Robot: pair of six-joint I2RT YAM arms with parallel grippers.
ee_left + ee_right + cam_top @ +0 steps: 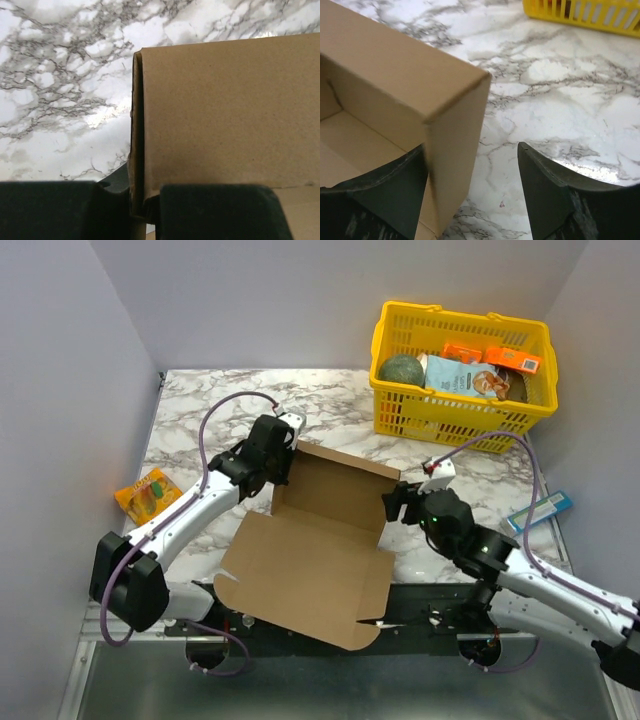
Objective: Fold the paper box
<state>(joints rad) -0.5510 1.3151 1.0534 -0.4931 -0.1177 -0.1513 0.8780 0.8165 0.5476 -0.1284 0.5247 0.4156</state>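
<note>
The paper box (320, 540) is plain brown cardboard, part folded. Its far and side walls stand up and its lid flap lies flat towards the near edge. My left gripper (275, 455) is at the box's far-left corner. In the left wrist view the left gripper (135, 200) is shut on the upright side wall (225, 110). My right gripper (395, 502) is at the box's right wall. In the right wrist view the right gripper (472, 150) is open, with the right wall (452, 150) between its fingers: one finger (385, 200) is inside the box and the other outside.
A yellow plastic basket (400, 405) holding groceries stands at the back right and shows in the right wrist view (590, 15). A small orange snack packet (148, 490) lies at the left. A blue packet (540, 510) lies at the right edge. The table is marble-patterned.
</note>
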